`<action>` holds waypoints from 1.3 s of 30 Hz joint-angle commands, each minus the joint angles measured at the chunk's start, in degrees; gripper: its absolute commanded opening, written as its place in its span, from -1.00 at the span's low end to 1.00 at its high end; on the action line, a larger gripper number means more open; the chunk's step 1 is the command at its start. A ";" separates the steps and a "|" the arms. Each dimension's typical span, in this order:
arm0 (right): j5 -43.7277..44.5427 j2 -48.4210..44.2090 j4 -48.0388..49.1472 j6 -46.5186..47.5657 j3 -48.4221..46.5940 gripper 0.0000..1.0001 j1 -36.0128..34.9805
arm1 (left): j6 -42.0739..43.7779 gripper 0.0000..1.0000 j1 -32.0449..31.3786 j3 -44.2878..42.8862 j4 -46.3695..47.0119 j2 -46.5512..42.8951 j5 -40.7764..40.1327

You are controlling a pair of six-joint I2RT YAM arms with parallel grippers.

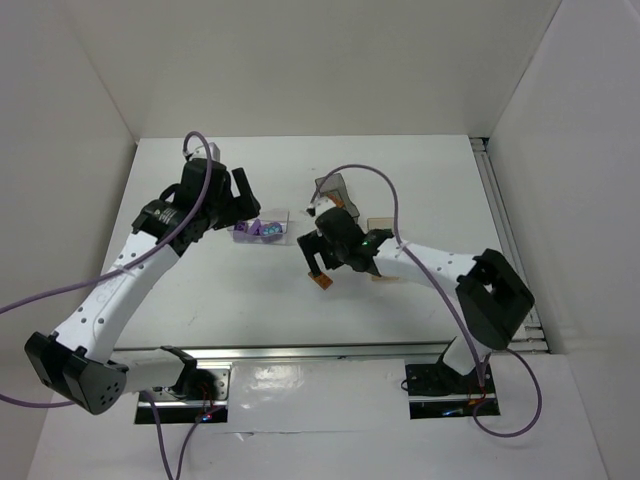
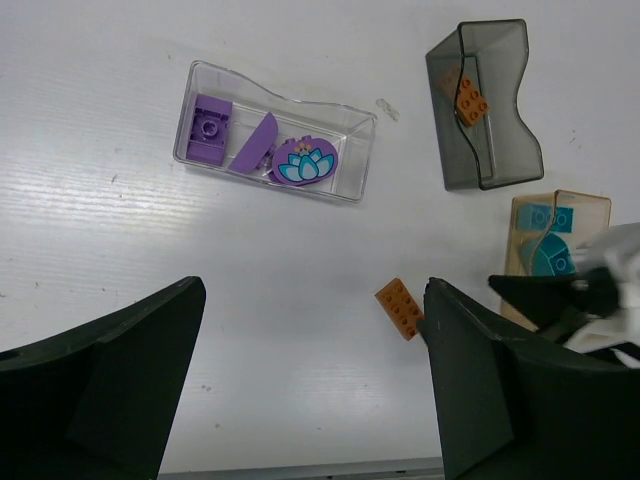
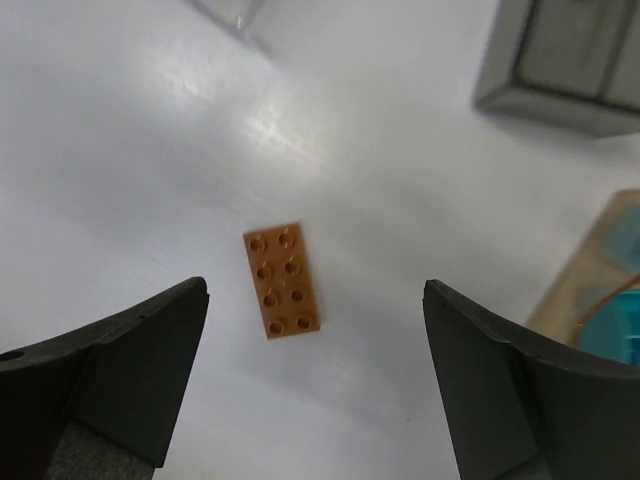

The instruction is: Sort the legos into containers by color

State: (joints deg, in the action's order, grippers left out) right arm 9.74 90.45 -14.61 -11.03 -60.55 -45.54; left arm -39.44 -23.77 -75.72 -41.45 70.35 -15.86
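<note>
One orange-brown lego (image 3: 284,279) lies flat on the white table, studs up, and also shows as the same lego (image 1: 322,281) (image 2: 400,307). My right gripper (image 3: 315,292) hangs open just above it, the brick nearer its left finger and untouched. My left gripper (image 2: 315,300) is open and empty, high over the table near the clear container (image 2: 362,172). That box holds purple legos (image 2: 210,128) and an oval purple-and-teal piece (image 2: 305,160). The dark grey container (image 2: 505,160) holds an orange lego (image 2: 471,99). The tan container (image 2: 578,203) holds teal legos (image 2: 548,256).
White walls enclose the table (image 1: 200,300) on three sides. The three containers cluster mid-table: the clear container (image 1: 262,229), the dark container (image 1: 333,188) and the tan container (image 1: 380,226). Purple cables loop over both arms. A metal rail runs along the near edge.
</note>
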 commanded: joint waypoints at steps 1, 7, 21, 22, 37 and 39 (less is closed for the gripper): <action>-2.43 4.36 0.90 1.18 1.84 0.91 -1.39 | -0.90 0.92 0.39 0.31 0.06 -1.79 0.30; -4.64 10.00 0.37 3.55 0.53 0.74 -1.92 | -0.90 0.92 0.39 0.84 0.06 -1.79 0.30; 6.85 8.18 -2.87 1.01 -5.17 -0.60 -3.50 | -0.90 0.92 0.39 1.37 0.06 -1.79 -0.23; 7.74 7.55 -4.36 0.40 -6.23 -0.60 -2.63 | -0.90 0.92 0.39 1.37 0.06 -1.79 -0.23; 12.67 18.06 -6.56 -1.72 -27.48 -0.42 11.52 | -0.90 0.92 0.92 2.42 0.06 -1.79 0.92; 12.67 20.89 -6.57 -1.72 -29.96 -0.42 12.22 | -0.90 0.92 0.92 2.94 0.06 -1.79 0.92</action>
State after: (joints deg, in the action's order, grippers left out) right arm 21.82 107.02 -20.49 -12.56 -86.32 -34.00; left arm -39.46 -23.16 -73.65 -41.95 69.84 -15.40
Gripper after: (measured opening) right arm 0.429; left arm 0.959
